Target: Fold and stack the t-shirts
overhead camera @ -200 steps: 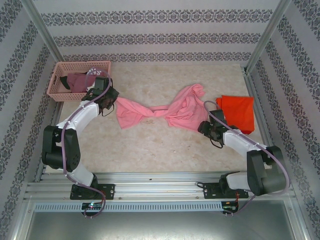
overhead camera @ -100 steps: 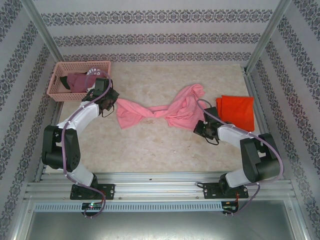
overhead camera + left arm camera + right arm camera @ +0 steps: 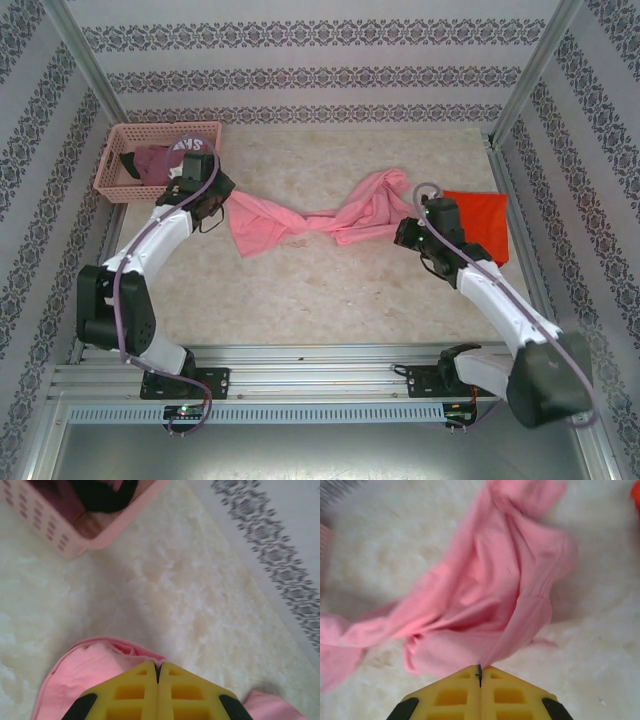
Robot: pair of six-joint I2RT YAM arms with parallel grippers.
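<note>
Plain salmon all over the pink tee [image 3: 300,222]; plain, bright orange-red over the red tee [image 3: 485,220]. Pale pink basket [image 3: 160,127], with maroon cloth [image 3: 150,160] printed in white and black cloth [image 3: 102,492] inside. Cream table [image 3: 330,290], faintly mottled in beige. White walls [image 3: 320,58] striped with grey floral bands. Arms [image 3: 165,228] white with black joints. Bright yellow fingers [image 3: 130,700], black at the outer corners.

Table [image 3: 330,290]: pale cream, mottled surface.
Far left corner: a pink basket [image 3: 107,168] stood on it.
Middle: the salmon-pink t-shirt [image 3: 262,225] lay unfolded, twisted into a band running left to right, bunched at its right end.
Near the right edge: the orange-red t-shirt [image 3: 488,225] lay folded flat, close to the pink one's bunched end.
</note>
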